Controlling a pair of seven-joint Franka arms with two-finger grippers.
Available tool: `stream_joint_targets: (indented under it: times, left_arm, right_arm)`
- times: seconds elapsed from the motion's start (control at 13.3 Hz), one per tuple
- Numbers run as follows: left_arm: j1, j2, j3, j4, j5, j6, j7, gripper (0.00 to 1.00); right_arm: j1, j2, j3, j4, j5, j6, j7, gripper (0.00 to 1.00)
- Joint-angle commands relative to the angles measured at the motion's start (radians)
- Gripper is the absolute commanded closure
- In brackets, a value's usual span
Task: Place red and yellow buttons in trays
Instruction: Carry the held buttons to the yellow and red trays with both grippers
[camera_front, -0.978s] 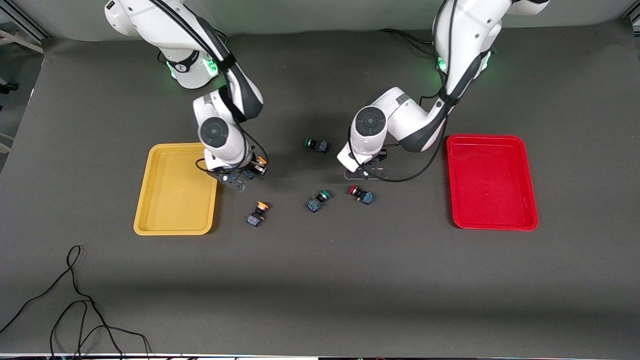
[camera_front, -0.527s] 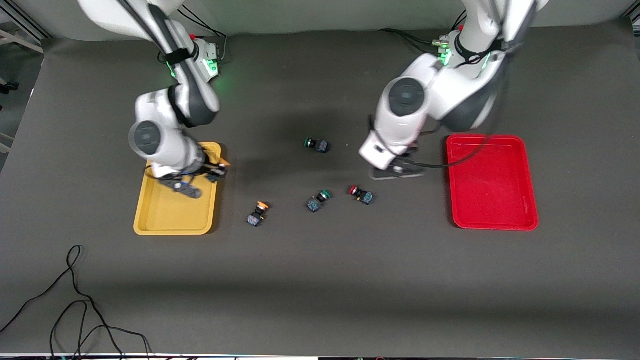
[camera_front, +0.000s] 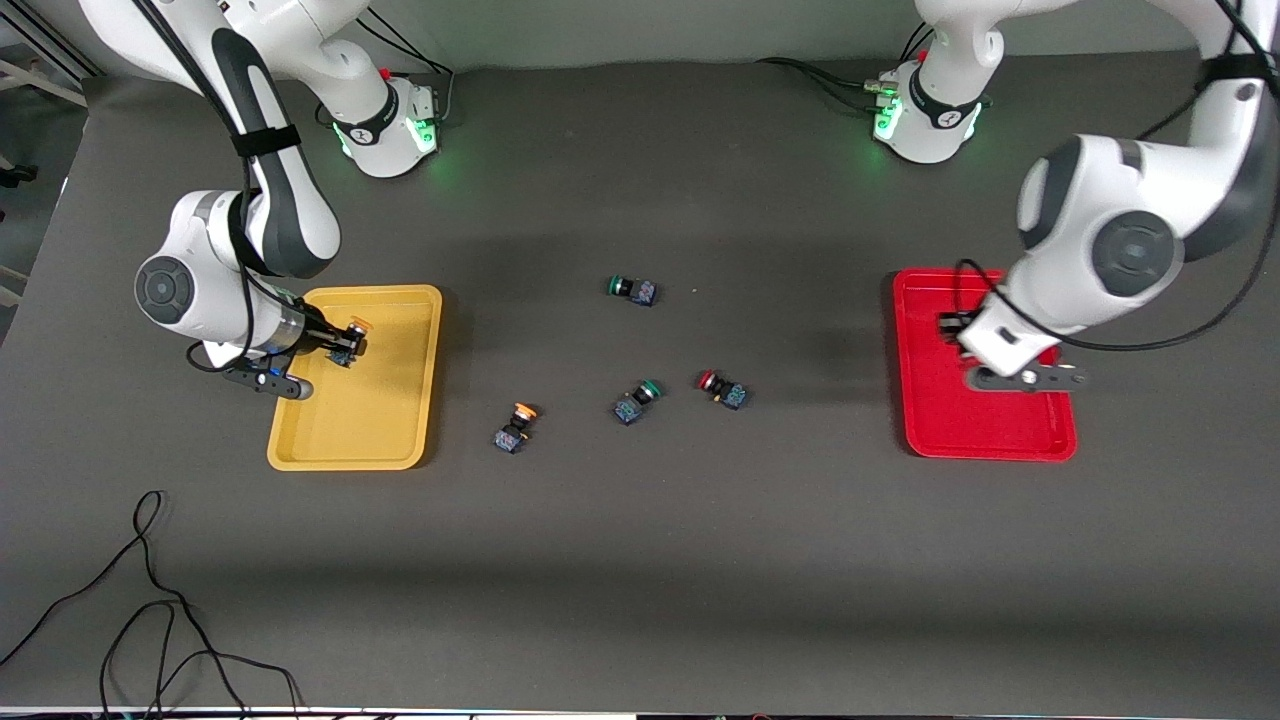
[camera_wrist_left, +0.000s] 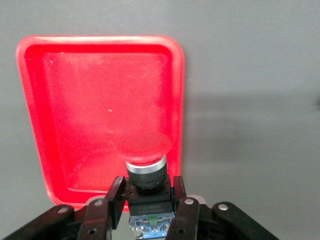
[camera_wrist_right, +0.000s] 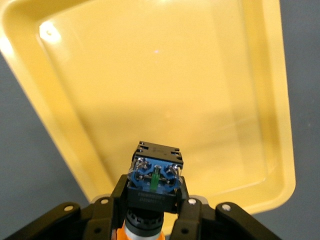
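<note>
- Carrying loads: right hand (camera_wrist_right: 150, 210) clenched on a yellow-capped button (camera_wrist_right: 152, 187), hanging over the yellow tray (camera_front: 385, 440); left hand (camera_wrist_left: 145, 207) clenched on a red-capped button (camera_wrist_left: 145, 155), over the red tray (camera_wrist_left: 30, 115).
- Advice: lower each close to the tray floor, inside the rim, before opening; round caps may roll.
- Trays: smooth glossy plastic, shallow, rounded corners.
- Out on the matte tabletop (camera_front: 640, 560), between both hands: one yellow button (camera_front: 516, 426), one red button (camera_front: 721, 388), two green buttons.

Illumination is even and overhead. Soft, broad shadows fall on the tabletop (camera_front: 640, 560) beneath both arms. A glare spot marks the yellow tray (camera_wrist_right: 47, 31). Front view is sharp; the wrist views are softer.
</note>
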Motion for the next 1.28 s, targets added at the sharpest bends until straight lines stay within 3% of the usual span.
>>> stream_joint_targets:
  times: [0.0,0.23,0.38,0.45,0.53,0.6,0.75,0.9,1.05,1.2]
  left_arm:
    - [0.065,0.083,-0.011,-0.097,0.04,0.176,0.07,0.82]
    - [0.071,0.203,-0.006,-0.115,0.065,0.3,0.069,0.79]
    - [0.07,0.261,0.006,-0.115,0.116,0.351,0.063,0.67]
    - [0.07,0.265,0.007,-0.114,0.123,0.348,0.064,0.34]
    - [0.07,0.257,0.007,-0.106,0.123,0.33,0.07,0.09]
    - [0.07,0.245,0.007,-0.102,0.123,0.308,0.07,0.02]
    - [0.068,0.19,0.004,-0.061,0.123,0.195,0.067,0.01]
    - [0.059,0.112,-0.003,0.008,0.106,0.054,0.056,0.01]
    - [0.045,0.024,-0.029,0.035,0.037,0.033,0.003,0.01]
    - [0.02,-0.01,-0.06,0.053,0.023,0.035,-0.126,0.01]
  right_arm:
    - [0.016,0.015,-0.011,-0.086,0.017,0.142,-0.043,0.99]
    - [0.014,0.075,-0.007,-0.12,0.02,0.245,-0.061,0.98]
    - [0.013,0.096,-0.005,-0.121,0.039,0.265,-0.072,0.98]
    - [0.013,0.113,-0.005,-0.121,0.075,0.27,-0.102,0.98]
    - [0.014,0.134,-0.005,-0.12,0.135,0.271,-0.157,0.98]
    - [0.016,0.154,-0.004,-0.12,0.199,0.273,-0.212,0.97]
    - [0.02,0.182,-0.002,-0.117,0.269,0.274,-0.264,0.93]
    - [0.02,0.182,-0.002,-0.117,0.27,0.274,-0.264,0.7]
    - [0.02,0.182,-0.002,-0.115,0.27,0.273,-0.264,0.02]
    - [0.02,0.179,-0.002,-0.115,0.27,0.271,-0.264,0.0]
